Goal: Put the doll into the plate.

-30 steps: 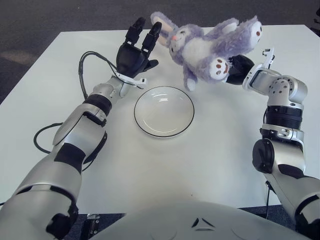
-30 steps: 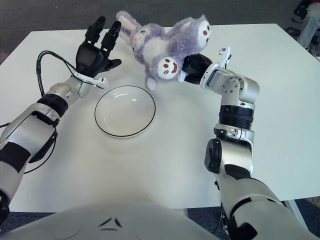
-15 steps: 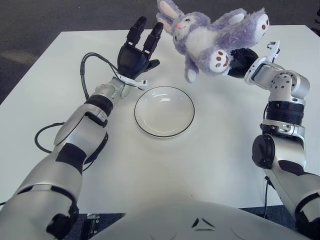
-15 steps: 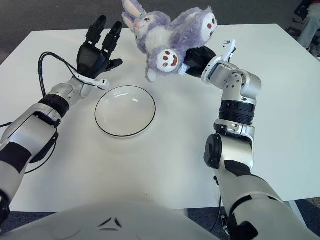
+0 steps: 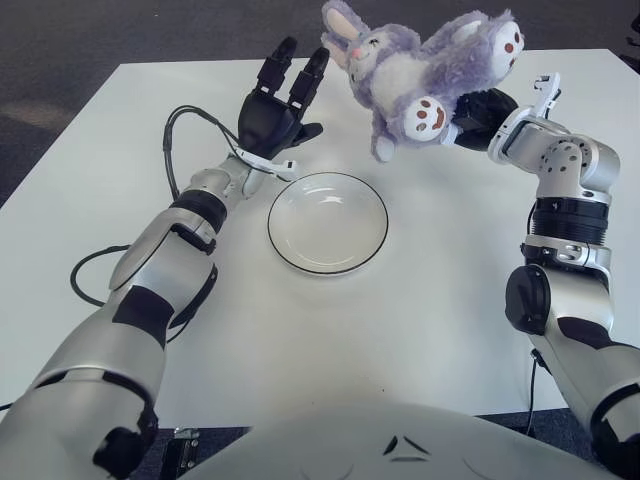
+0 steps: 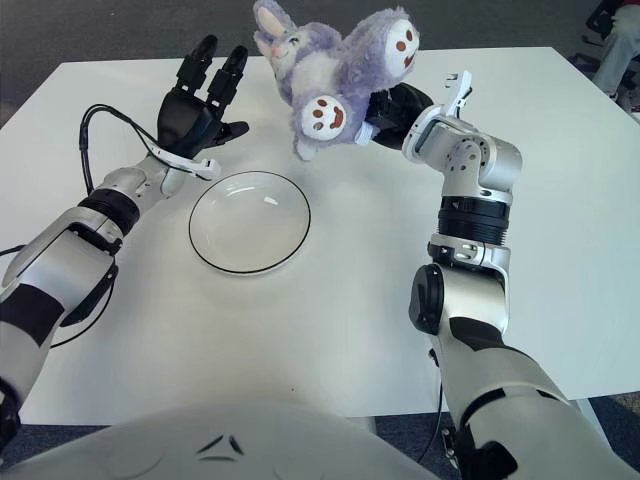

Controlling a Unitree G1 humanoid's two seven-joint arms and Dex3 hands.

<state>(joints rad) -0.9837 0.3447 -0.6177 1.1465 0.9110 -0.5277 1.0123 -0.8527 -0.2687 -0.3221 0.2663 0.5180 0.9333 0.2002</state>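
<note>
A purple plush rabbit doll [image 5: 410, 75] with white belly and brown paw pads hangs in the air above the table, behind and to the right of the plate. My right hand [image 5: 482, 108] is shut on its rear, holding it lifted and tilted, head to the left. A white plate [image 5: 328, 222] with a dark rim lies on the table's middle. My left hand [image 5: 275, 110] is raised behind and to the left of the plate, fingers spread, palm facing the doll, holding nothing.
A white table [image 5: 440, 300] carries the plate. Black cables [image 5: 175, 140] loop along my left forearm. Dark floor lies beyond the table's far edge.
The right hand has carried the doll higher and slightly right, farther back from the plate. The left hand has barely moved.
</note>
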